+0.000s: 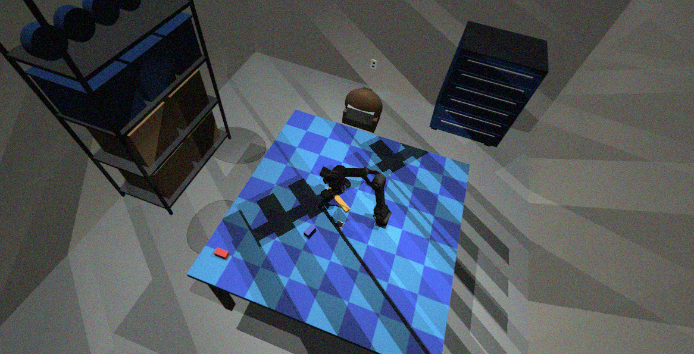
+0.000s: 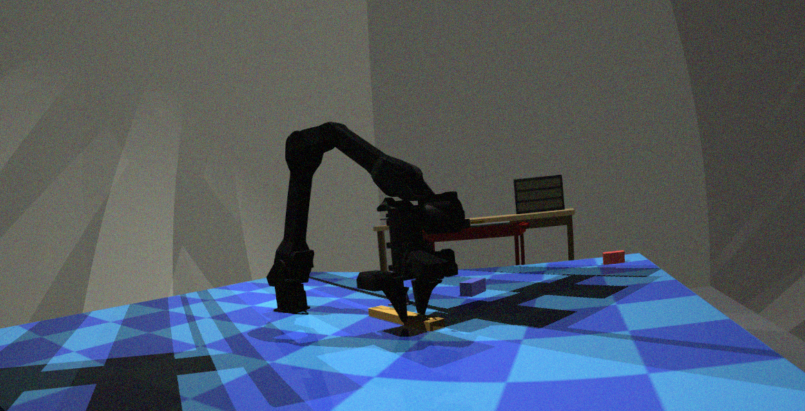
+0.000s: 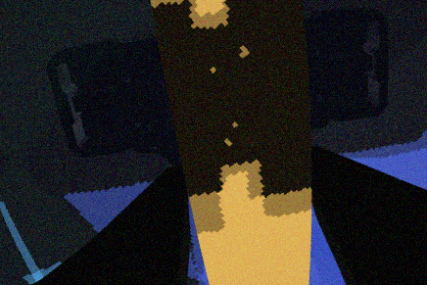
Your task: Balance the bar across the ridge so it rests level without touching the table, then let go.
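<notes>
Well inside the tabletop's point(image 1: 427, 274) point(image 2: 591, 374) point(image 3: 406, 166) edges, pincer point(image 1: 331, 199) point(image 2: 412, 322) point(image 3: 244, 171) part-open, pinching bar point(image 1: 341, 203) point(image 2: 384, 313) point(image 3: 255, 253). Confirm grip's centred, lift straight, keep it level.

The tabletop point(image 1: 421, 274) point(image 2: 568, 363) is patterned with light and darker blue checks and is crossed by dark, hard-edged shadows. On it, a yellow-orange bar point(image 1: 341, 203) point(image 2: 385, 313) point(image 3: 255, 248) is laid flat. A purple block point(image 1: 310, 231) point(image 2: 472, 287) is set apart from the bar, and a red block point(image 1: 221, 253) point(image 2: 613, 257) is placed near one corner. The black arm's base point(image 1: 381, 219) point(image 2: 291, 298) is also carried by the tabletop.
</notes>
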Robot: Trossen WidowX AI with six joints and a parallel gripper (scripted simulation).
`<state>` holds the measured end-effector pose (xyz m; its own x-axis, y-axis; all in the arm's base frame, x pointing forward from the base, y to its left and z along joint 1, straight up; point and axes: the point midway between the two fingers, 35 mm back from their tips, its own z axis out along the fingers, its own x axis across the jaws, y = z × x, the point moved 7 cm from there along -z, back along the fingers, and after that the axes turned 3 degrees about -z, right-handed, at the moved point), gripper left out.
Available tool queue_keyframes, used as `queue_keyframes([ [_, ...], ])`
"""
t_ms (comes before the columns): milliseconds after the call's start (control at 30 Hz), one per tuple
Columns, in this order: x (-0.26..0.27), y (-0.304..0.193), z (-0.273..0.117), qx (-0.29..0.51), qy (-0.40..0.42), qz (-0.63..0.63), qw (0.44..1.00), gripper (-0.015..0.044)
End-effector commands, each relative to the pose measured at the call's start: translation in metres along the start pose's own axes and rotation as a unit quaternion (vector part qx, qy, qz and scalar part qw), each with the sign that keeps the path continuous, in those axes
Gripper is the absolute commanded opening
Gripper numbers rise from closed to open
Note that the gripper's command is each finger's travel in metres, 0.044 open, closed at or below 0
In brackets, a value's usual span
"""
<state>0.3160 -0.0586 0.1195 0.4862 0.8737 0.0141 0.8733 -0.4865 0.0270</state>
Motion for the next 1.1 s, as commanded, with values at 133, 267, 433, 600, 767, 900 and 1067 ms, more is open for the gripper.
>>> queue_keyframes([
  [133,0.0,0.0,0.0,0.0,0.0,0.0,1.0,0.0104],
  [267,0.0,0.001,-0.006,0.0,0.0,0.0,1.0,0.0],
  [433,0.001,0.003,-0.019,0.0,0.0,0.0,1.0,0.0],
  [600,0.001,0.003,-0.032,0.0,-0.001,-0.001,1.0,0.0],
  [767,0.001,0.004,-0.045,0.0,-0.001,-0.001,1.0,0.0],
  [900,0.001,0.004,-0.055,0.0,-0.001,-0.001,1.0,0.0],
  [1067,0.001,0.003,-0.068,0.0,-0.002,-0.001,1.0,0.0],
])
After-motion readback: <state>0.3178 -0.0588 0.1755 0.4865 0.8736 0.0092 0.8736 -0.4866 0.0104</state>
